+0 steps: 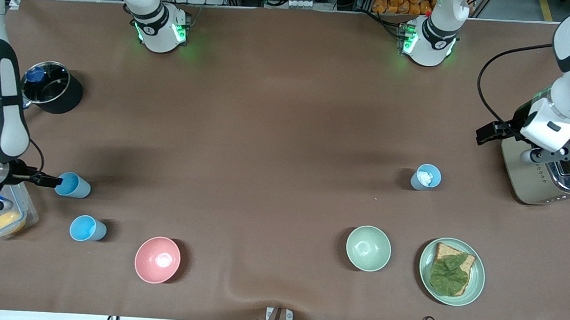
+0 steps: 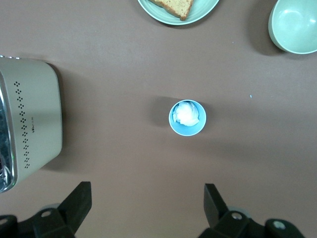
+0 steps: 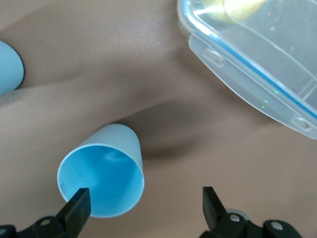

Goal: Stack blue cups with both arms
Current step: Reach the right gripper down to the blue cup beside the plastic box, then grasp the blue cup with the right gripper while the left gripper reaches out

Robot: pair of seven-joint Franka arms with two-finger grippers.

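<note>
Three blue cups stand upright on the brown table. One blue cup [image 1: 73, 185] is at the right arm's end, and my right gripper [image 1: 41, 180] is open right beside it. In the right wrist view this cup [image 3: 101, 176] is close, with one fingertip [image 3: 78, 201] over its mouth and the right gripper [image 3: 144, 199] empty. A second blue cup [image 1: 88, 228] stands nearer the front camera and shows at the right wrist view's edge [image 3: 7, 67]. A third blue cup [image 1: 426, 177], with something white inside, stands toward the left arm's end. My left gripper [image 1: 485, 134] is open and empty, up in the air beside the toaster, apart from that cup [image 2: 187, 117].
A pink bowl [image 1: 157, 259], a pale green bowl [image 1: 368, 247] and a green plate [image 1: 477, 285] with bread and a leaf lie near the front edge. A toaster [image 1: 536, 180] stands under the left arm. A clear plastic box [image 1: 27, 211] and a dark pot [image 1: 63, 98] sit by the right arm.
</note>
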